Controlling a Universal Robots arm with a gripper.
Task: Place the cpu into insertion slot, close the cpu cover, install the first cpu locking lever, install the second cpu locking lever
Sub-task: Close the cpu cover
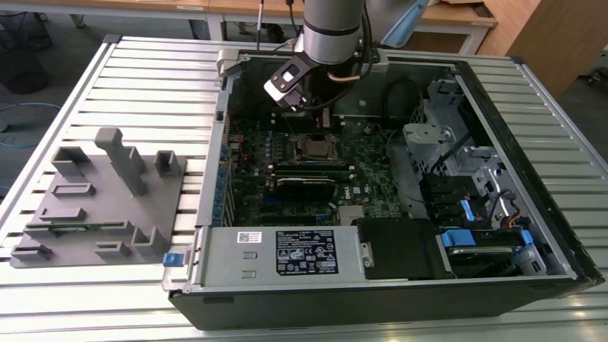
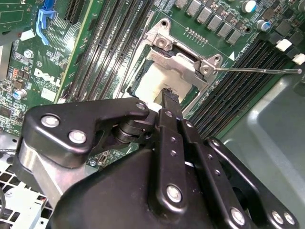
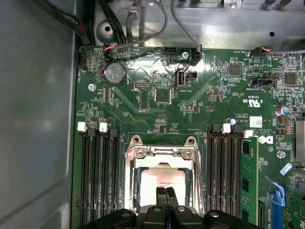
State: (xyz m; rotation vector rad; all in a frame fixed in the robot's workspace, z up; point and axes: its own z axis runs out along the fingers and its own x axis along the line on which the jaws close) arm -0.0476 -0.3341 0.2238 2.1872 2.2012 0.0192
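Note:
The cpu (image 3: 159, 179) lies in the insertion slot (image 1: 312, 147) on the green board, its pale metal top (image 2: 151, 85) showing through the window of the cpu cover (image 3: 164, 153). That silvery frame (image 2: 185, 64) lies down flat around the chip. My gripper (image 3: 166, 193) is shut with nothing between its fingers, and its black tips (image 2: 167, 95) sit just over the chip's top. In the exterior view the gripper (image 1: 315, 120) hangs right above the socket. A thin metal locking lever (image 2: 257, 70) sticks out sideways from the socket's corner over the memory slots.
Black memory slots (image 3: 97, 176) flank the socket on both sides, one holding a green module (image 3: 248, 181). Cables (image 3: 143, 24) run along the case's back wall. A power supply box (image 1: 275, 253), a drive cage (image 1: 475, 214) and a grey parts fixture (image 1: 95, 192) show in the exterior view.

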